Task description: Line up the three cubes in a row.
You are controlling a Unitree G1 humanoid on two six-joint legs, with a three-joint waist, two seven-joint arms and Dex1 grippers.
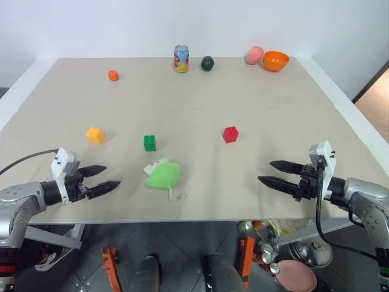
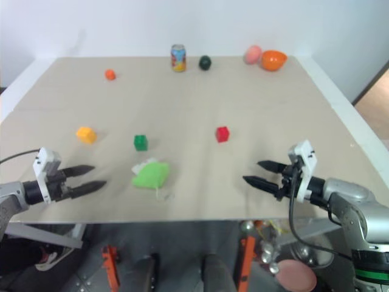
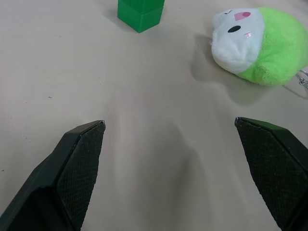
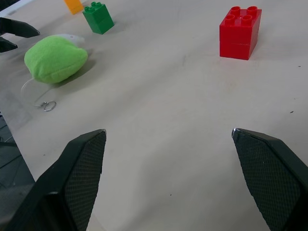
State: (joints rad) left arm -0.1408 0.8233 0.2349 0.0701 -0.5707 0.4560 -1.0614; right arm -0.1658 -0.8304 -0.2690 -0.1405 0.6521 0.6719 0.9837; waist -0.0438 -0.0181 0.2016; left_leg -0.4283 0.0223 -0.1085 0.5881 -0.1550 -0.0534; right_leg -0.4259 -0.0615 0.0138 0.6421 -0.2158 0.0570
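Both the left hand (image 1: 104,179) and right hand (image 1: 271,173) hung open and empty near the desk's (image 1: 200,97) front edge; the green cube sat a little farther forward than the red cube and yellow cube (image 1: 95,135), so nudging it level seemed wise.

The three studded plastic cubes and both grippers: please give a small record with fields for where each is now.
red studded plastic cube: right of the other two, standing alone
green studded plastic cube: middle, just behind green-and-white plush toy
yellow-orange studded plastic cube: leftmost
row: not formed, gaps uneven
left gripper: fingers open, holding nothing
right gripper: fingers open, holding nothing
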